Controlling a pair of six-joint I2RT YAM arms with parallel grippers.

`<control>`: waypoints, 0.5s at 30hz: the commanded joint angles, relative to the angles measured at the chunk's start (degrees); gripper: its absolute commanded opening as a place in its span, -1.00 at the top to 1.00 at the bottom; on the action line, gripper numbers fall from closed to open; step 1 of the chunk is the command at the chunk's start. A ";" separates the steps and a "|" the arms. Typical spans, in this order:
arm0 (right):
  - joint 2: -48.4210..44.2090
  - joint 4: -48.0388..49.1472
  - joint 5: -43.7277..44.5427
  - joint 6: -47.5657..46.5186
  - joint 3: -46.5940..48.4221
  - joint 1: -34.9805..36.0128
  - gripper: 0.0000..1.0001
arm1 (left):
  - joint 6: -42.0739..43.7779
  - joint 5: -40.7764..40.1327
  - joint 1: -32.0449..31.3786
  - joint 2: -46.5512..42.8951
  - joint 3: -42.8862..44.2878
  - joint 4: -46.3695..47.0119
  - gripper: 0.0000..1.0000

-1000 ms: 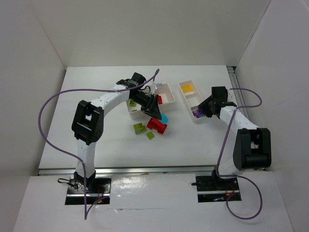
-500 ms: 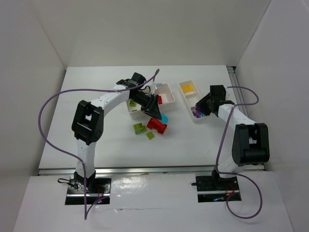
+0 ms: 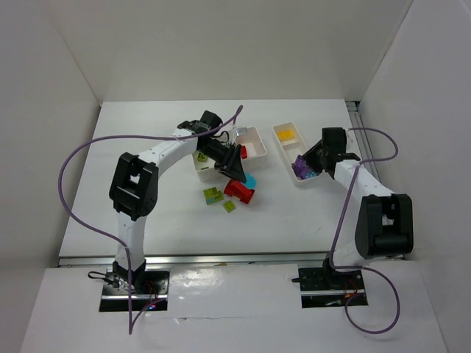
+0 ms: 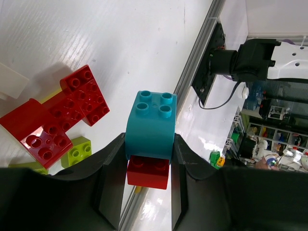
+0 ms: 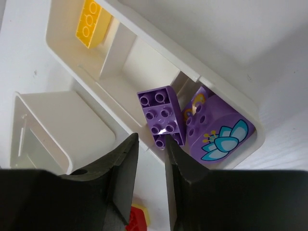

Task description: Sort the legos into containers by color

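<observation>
My left gripper (image 4: 149, 140) is shut on a teal-blue lego (image 4: 150, 122) with a small red lego (image 4: 147, 172) stuck under it, held above the table near the loose pile (image 3: 239, 191). On the table below lie joined red legos (image 4: 62, 115) and a lime green lego (image 4: 79, 150). My right gripper (image 5: 148, 144) hovers over the near end of the narrower container (image 3: 285, 152), jaws a narrow gap apart with nothing between them. Just past its fingertips a purple lego (image 5: 161, 115) and a rounded purple piece with a flower (image 5: 216, 130) lie in that compartment. A yellow lego (image 5: 91, 24) lies at the far end.
The wider container (image 3: 252, 137) stands behind the left gripper (image 3: 239, 173), with a lime green lego (image 3: 201, 157) in one compartment. Two lime green legos (image 3: 213, 195) lie loose beside the red ones. The table's metal rail (image 3: 355, 118) runs along the right edge.
The right gripper has shifted slightly over the narrower container, and the purple legos show more plainly beside it. The left arm has stayed still with its teal-blue lego.
</observation>
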 commanded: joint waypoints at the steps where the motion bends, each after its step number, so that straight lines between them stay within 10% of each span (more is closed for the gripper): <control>1: -3.05 1.62 2.11 -3.18 1.19 0.96 0.32 | 1.48 1.92 -0.02 -1.69 2.04 -0.14 1.00; 15: 17.33 -4.08 -1.85 -15.06 21.23 3.96 0.34 | 2.01 1.92 -0.02 -1.69 1.51 -0.14 1.00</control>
